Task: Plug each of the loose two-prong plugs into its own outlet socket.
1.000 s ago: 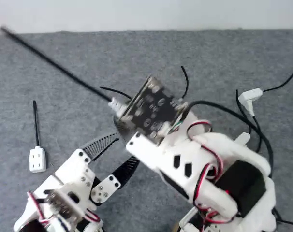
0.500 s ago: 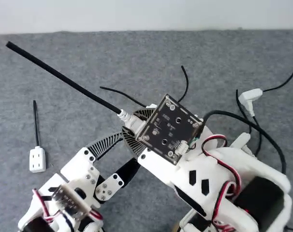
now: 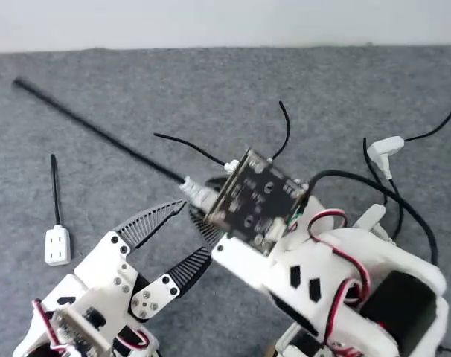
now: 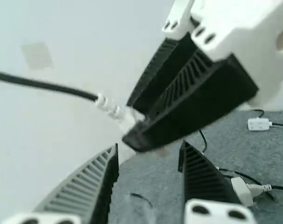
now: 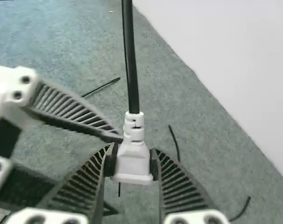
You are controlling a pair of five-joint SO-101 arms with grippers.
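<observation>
Plug (image 5: 131,164) clamped in right tool (image 5: 131,151), left tool (image 3: 191,229) spread wide beside it

Lab bench: grey mat (image 3: 337,82), white wall (image 3: 210,22)

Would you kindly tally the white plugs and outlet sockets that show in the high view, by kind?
Plugs: 4, the held plug in the right gripper's jaws and three already plugged into sockets.
Outlet sockets: 4, the empty white socket beside the left arm and three with plugs in them.
Total: 8.
</observation>
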